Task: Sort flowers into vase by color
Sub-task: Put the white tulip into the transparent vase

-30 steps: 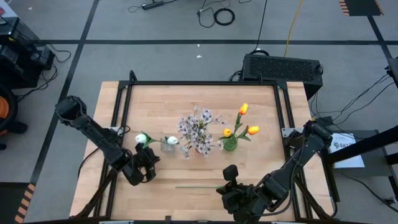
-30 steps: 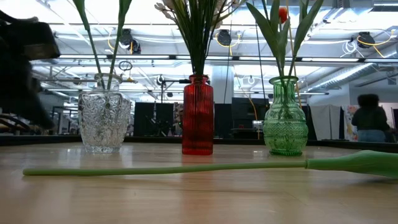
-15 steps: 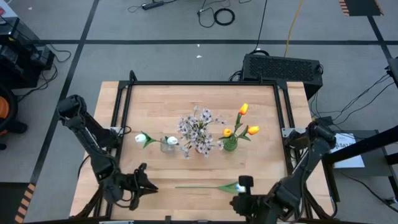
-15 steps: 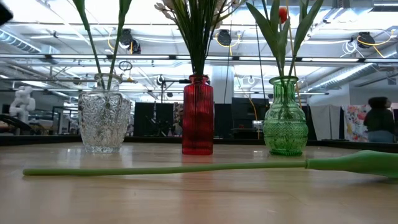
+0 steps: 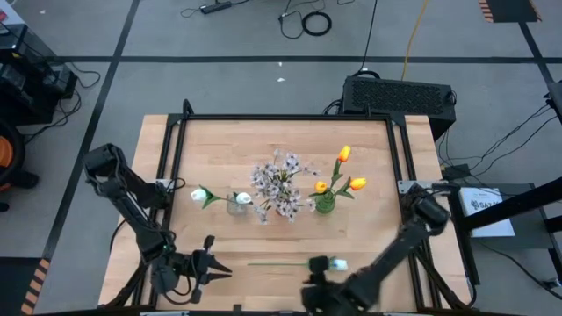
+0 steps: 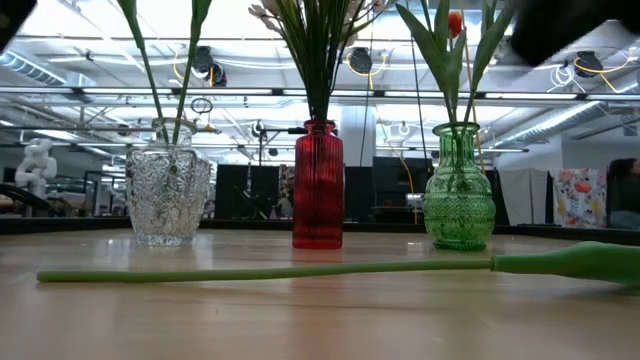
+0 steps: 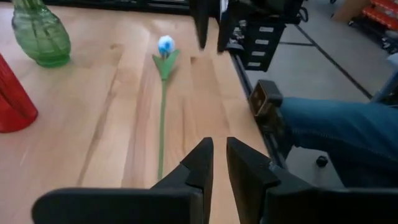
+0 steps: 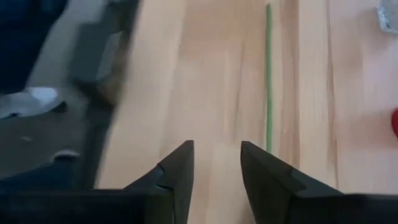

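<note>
Wooden table (image 5: pixel 369 228) carries three vases in a row: a clear one (image 6: pixel 168 195) with two stems, a red one (image 6: pixel 318 185) with the pale blossom spray (image 5: pixel 279 186), and a green one (image 6: pixel 458 187) with the orange tulips (image 5: pixel 342 175). One white-blue tulip (image 5: pixel 290 262) lies flat near the table's front edge, apart from every vase, its head toward the right arm.

The high view shows both arms at once: the left gripper (image 5: pixel 211 263) hovers at the front left of the table, the right gripper (image 5: pixel 320 285) at the front edge close to the lying tulip's head. The low view shows the vase bodies and the lying stem from the side but neither gripper clearly. The left wrist view shows its fingers (image 7: pixel 202 165) nearly together, a thin gap between, holding nothing, the stem ahead of them, and a person's blue-trousered leg (image 7: pixel 336 124) beside the table. The right wrist view shows its fingers (image 8: pixel 180 165) parted with bare wood between, empty.

No writing is legible; a label by the right arm's base is too small to read.
</note>
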